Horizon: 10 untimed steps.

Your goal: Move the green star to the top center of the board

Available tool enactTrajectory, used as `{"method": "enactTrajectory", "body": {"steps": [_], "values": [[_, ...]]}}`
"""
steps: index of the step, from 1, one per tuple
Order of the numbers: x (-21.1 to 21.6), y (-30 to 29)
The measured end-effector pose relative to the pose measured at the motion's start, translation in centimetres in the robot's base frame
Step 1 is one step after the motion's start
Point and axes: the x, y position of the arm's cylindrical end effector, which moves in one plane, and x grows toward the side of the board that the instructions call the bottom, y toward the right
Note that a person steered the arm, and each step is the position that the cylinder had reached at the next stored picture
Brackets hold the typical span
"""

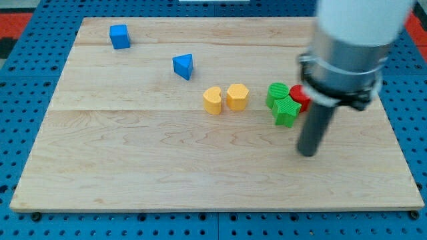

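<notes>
The green star (287, 111) lies right of the board's middle, touching a second green block (276, 93) just above it. A red block (300, 97) sits at the star's upper right, partly hidden by the arm. My tip (307, 153) rests on the board below and to the right of the green star, a short gap away from it. The arm's wide grey body (347, 47) covers the board's upper right.
A yellow heart (213, 101) and a yellow hexagon (237, 97) sit side by side left of the green blocks. A blue triangle (183, 66) lies upper middle-left. A blue cube (120, 36) sits near the top left. The wooden board (133, 167) lies on a blue pegboard.
</notes>
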Motion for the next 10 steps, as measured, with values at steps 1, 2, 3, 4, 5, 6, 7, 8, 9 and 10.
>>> {"method": "enactTrajectory", "body": {"steps": [1, 2, 3, 4, 5, 6, 7, 8, 9, 10], "values": [[-2.1, 2.2], [-5.7, 1.4], [-6.2, -3.5], [-6.1, -9.4], [-6.2, -13.2], [-5.0, -16.3], [-6.5, -19.2], [-6.1, -21.7], [-6.4, -20.4], [-6.4, -19.5]]}}
